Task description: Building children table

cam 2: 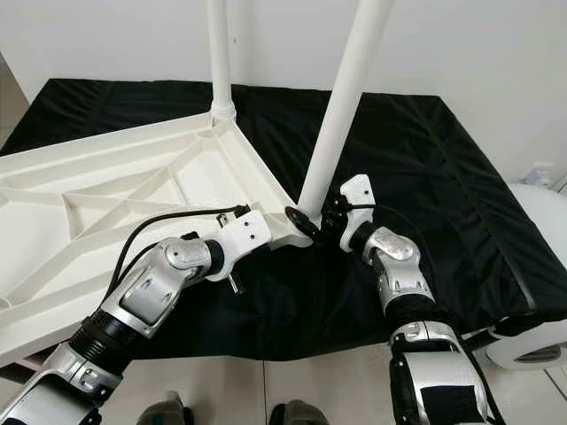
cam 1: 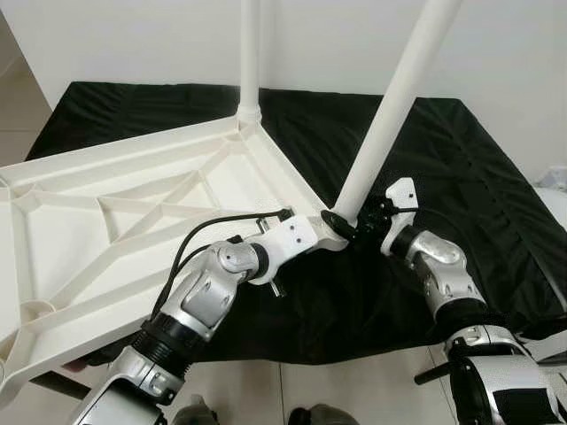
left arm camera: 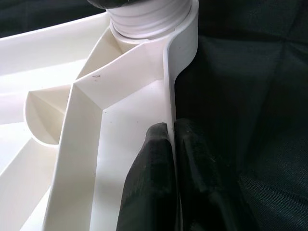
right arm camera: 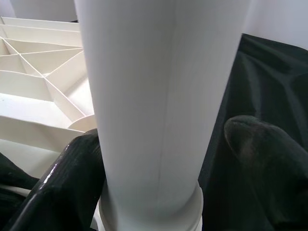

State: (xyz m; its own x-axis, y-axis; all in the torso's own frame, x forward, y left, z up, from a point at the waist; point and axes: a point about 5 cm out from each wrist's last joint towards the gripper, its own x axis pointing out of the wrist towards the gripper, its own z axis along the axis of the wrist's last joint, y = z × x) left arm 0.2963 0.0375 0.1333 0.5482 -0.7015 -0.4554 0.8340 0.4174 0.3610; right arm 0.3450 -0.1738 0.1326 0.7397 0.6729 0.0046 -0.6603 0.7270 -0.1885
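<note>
The upturned white tabletop [cam 1: 106, 212] fills the left and centre of the head view on the black cloth [cam 1: 461, 168]. From its near corner socket [left arm camera: 144, 19] a leg [cam 1: 390, 111] leans toward the upper right, while the far leg [cam 1: 251, 53] stands upright. My right gripper [cam 1: 354, 226] stands open around the leaning leg's base; my left gripper [left arm camera: 172, 159] pinches the tabletop's rim beside it.

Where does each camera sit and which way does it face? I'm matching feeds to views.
Eye views: on the head, looking down at the upturned tabletop on black cloth; both arms show.
Left wrist view: along the left gripper, pinching the tabletop's rim.
Right wrist view: along the right gripper, around the tilted leg.
All share that leg's corner socket.
</note>
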